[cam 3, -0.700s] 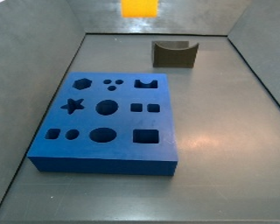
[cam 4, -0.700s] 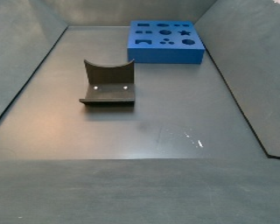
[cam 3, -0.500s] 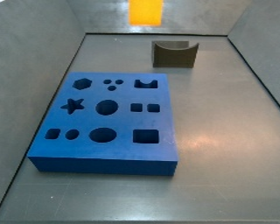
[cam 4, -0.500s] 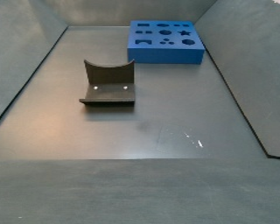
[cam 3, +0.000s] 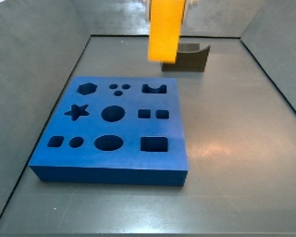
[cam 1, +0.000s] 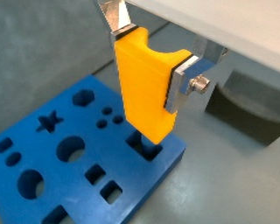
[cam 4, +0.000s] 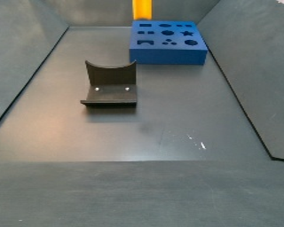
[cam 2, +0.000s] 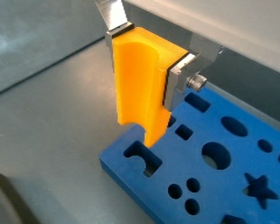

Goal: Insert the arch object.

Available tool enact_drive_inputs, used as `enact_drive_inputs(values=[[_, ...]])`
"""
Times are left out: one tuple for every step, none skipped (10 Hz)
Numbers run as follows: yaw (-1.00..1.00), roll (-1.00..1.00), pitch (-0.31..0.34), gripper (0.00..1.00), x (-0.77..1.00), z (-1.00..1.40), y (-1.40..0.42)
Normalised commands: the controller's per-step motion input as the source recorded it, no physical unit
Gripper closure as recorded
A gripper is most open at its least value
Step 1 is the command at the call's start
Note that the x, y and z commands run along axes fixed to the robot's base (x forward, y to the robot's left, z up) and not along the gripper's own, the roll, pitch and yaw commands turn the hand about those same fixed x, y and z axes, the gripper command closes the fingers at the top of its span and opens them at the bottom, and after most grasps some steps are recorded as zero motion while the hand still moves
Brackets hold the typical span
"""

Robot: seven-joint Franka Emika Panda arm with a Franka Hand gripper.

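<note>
My gripper (cam 1: 152, 59) is shut on a tall orange piece (cam 1: 145, 87) with a rounded arch notch along one side; this is the arch object. Both wrist views show it held upright between the silver fingers (cam 2: 184, 74). Its lower end hangs just above the arch-shaped hole (cam 2: 136, 154) at the edge of the blue board (cam 2: 230, 179). In a side view the orange piece (cam 3: 166, 28) hangs over the board's far edge, near the arch hole (cam 3: 152, 89). Only its lower end (cam 4: 144, 9) shows in a side view, behind the board (cam 4: 169, 53).
The dark fixture (cam 3: 188, 59) stands on the grey floor beyond the board's far side; it also shows in a side view (cam 4: 109, 84) and in a wrist view (cam 1: 254, 109). The board has several other shaped holes. Grey walls enclose the floor.
The orange piece has come down from the top of the side view towards the board's far edge. The board and fixture have not moved.
</note>
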Motion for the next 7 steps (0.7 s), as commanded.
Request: enact_drive_inputs(values=[[0.00,-0.04,-0.130,1.00,-0.05,-0.74,0.00],[0.00,0.00,-0.107,1.00,-0.11,-0.57,0.00],[0.00,0.07,-0.060,1.00,-0.13,-0.42,0.00],[0.00,0.06,-0.061,1.00,-0.18,-0.41,0.00],[0.00,0.00,-0.050,1.00,-0.12,-0.38,0.00],[0.00,0.00,-0.019,1.00,-0.17,-0.25,0.01],[0.00,0.02,0.000,1.00,-0.08,-0.22,0.03]])
